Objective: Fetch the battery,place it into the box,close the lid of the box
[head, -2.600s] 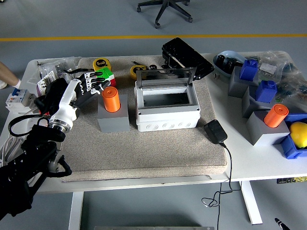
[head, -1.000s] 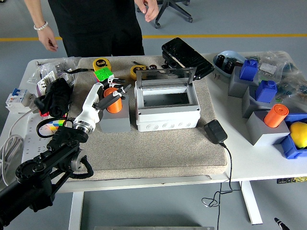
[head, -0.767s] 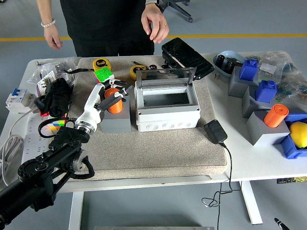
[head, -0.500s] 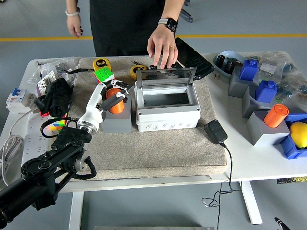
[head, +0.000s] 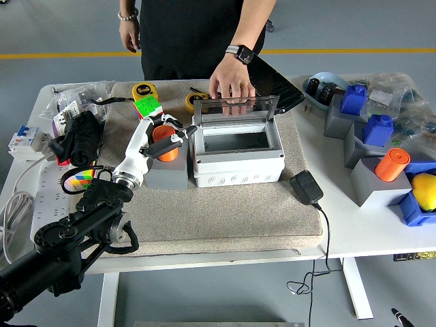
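The left hand [head: 161, 139] is closed around the orange battery [head: 163, 142], which stands upright in its grey holder [head: 165, 173]. Just right of the hand, the box [head: 237, 158] sits open; a person's hand [head: 231, 83] steadies the raised lid [head: 235, 106].

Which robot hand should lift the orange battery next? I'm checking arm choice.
Left. The left robot hand is already around the orange battery on its grey block, beside the open box. No right arm is in view.

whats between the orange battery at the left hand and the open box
In the head view, only a narrow strip of the grey block's top and bare mat lies between the battery, inside the left hand, and the box.
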Motion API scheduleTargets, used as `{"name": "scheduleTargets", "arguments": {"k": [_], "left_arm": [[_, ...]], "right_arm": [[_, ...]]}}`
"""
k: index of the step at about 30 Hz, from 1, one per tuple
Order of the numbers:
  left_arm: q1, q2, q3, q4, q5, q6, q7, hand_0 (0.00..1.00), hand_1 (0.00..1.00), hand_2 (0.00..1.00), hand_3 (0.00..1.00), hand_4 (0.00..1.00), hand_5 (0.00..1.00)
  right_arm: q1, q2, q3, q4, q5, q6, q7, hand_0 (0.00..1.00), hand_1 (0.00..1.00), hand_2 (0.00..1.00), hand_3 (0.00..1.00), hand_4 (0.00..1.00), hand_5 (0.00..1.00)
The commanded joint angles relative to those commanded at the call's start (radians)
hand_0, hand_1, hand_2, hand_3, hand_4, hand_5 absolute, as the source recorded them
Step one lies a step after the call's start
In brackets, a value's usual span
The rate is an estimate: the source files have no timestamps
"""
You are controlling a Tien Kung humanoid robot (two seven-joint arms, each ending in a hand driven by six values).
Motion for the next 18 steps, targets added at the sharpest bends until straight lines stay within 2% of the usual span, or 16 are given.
{"name": "scheduleTargets", "arguments": {"k": [2,3,8,9,14,15,18], "left_arm": [[-0.001,0.000,0.000,0.000,0.002,0.000,0.000,0.208,0.230,0.323,0.437,0.965,0.002],[-0.001,-0.001,0.001,-0.001,0.003,0.001,0.000,0.189,0.244,0.351,0.472,0.910,0.002],[-0.001,-0.002,0.004,-0.003,-0.003,0.010,-0.008,0.189,0.244,0.351,0.472,0.910,0.002],[-0.002,-0.002,0.005,-0.003,-0.008,0.011,-0.011,0.160,0.224,0.388,0.492,0.884,0.002],[-0.002,-0.002,0.004,-0.004,-0.022,0.004,-0.020,0.160,0.224,0.388,0.492,0.884,0.002],[-0.002,-0.003,0.005,-0.004,-0.022,0.003,-0.020,0.128,0.091,0.217,0.290,0.834,0.002],[-0.004,-0.003,0.008,-0.005,-0.018,0.001,-0.020,0.128,0.091,0.217,0.290,0.834,0.002]], "right_arm": [[0.001,0.000,0.001,0.000,-0.001,-0.001,0.001,0.705,0.684,0.675,0.605,0.969,0.503],[0.001,0.000,0.003,0.001,-0.002,-0.001,0.002,0.703,0.681,0.674,0.604,0.970,0.503],[0.002,0.000,0.004,0.001,-0.002,-0.003,0.003,0.703,0.681,0.674,0.604,0.970,0.503],[0.002,0.000,0.003,0.001,-0.002,-0.004,0.003,0.703,0.681,0.673,0.602,0.970,0.502],[0.001,0.000,0.003,0.000,-0.002,-0.005,0.004,0.703,0.681,0.673,0.602,0.970,0.502],[0.001,0.001,0.003,0.000,-0.002,-0.005,0.004,0.704,0.680,0.673,0.602,0.971,0.501],[0.002,0.001,0.004,0.000,-0.002,-0.005,0.005,0.704,0.680,0.673,0.602,0.971,0.501]]}}
